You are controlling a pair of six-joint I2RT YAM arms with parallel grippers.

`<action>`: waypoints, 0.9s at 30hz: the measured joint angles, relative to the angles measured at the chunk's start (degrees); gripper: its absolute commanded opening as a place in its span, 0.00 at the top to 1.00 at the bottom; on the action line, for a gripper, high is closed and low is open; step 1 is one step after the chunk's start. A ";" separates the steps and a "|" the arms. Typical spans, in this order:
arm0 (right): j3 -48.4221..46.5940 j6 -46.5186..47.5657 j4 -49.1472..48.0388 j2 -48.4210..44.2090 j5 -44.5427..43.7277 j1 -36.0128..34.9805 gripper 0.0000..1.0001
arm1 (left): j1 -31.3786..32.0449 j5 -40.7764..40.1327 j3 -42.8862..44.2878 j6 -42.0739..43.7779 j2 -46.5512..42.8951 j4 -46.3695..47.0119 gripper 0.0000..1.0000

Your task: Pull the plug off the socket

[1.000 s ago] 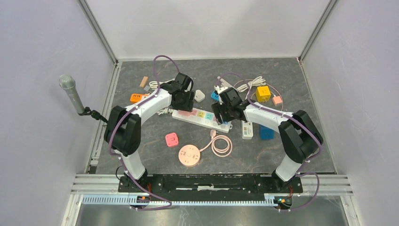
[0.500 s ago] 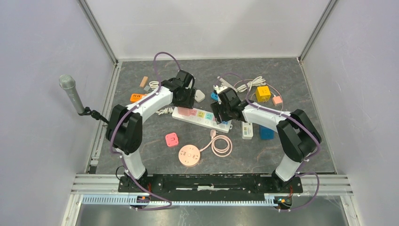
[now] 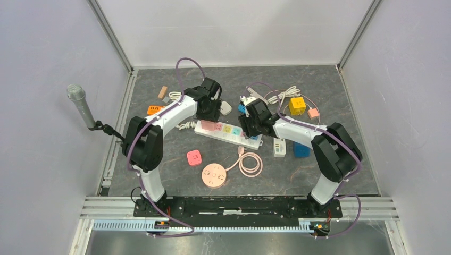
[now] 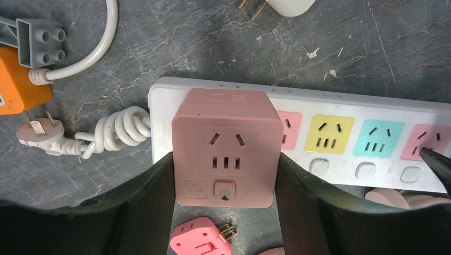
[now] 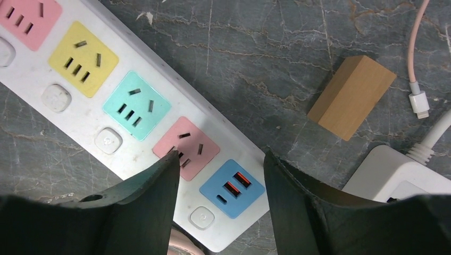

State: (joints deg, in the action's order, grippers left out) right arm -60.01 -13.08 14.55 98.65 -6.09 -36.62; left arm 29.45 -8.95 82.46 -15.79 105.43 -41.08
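step: plug gripped, pull pending | right gripper: part open, empty, astride strip USB end, mid-frame | left gripper: closed on pink plug, seated at strip's left end | next: lift straight up, strip pinned

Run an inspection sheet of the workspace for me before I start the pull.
Surface: dark, stone-patterned table.
Job's things: pink cube adapter seated on the white power strip, at the end nearer the left arm.
Clutter: wooden block, yellow cube, round pink socket, small pink plug.
Grippers: left claw shut on the pink cube adapter's sides; right claw open over the power strip's USB end, contact unclear.
Cables: coiled white cord beside the power strip; pink cable looped near the round pink socket.
Surroundings: grey walls; microphone on the left.
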 measured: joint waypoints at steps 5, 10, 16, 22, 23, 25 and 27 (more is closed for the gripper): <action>0.04 -0.02 -0.61 0.31 -0.20 -0.02 0.38 | 0.00 0.04 1.18 -0.07 0.83 -1.31 0.34; 0.13 -0.04 -0.83 0.31 -0.20 -0.02 0.40 | 0.00 0.09 2.62 -0.07 1.75 -2.89 0.47; 0.28 -0.07 -1.20 0.31 -0.17 -0.02 0.41 | 0.00 0.26 2.99 -0.07 1.81 -3.41 0.62; 0.61 -0.07 -1.84 0.31 -0.13 -0.02 0.42 | -0.46 3.02 3.52 -0.04 1.81 -4.42 0.65; 0.63 -0.07 -1.88 0.31 -0.11 -0.02 0.42 | -0.70 3.65 3.63 -0.04 1.81 -4.79 0.65; 0.63 -0.04 -1.90 0.31 -0.07 -0.02 0.42 | -1.09 4.63 3.87 -0.07 1.81 -5.42 0.66; 0.63 -0.04 -1.92 0.31 0.00 -0.02 0.43 | -1.25 4.94 3.96 -0.39 1.81 -5.81 0.66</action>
State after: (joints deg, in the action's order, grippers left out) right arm -59.37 -13.13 12.62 98.96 -6.09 -36.64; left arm 28.21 -4.01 86.41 -16.19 107.24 -46.89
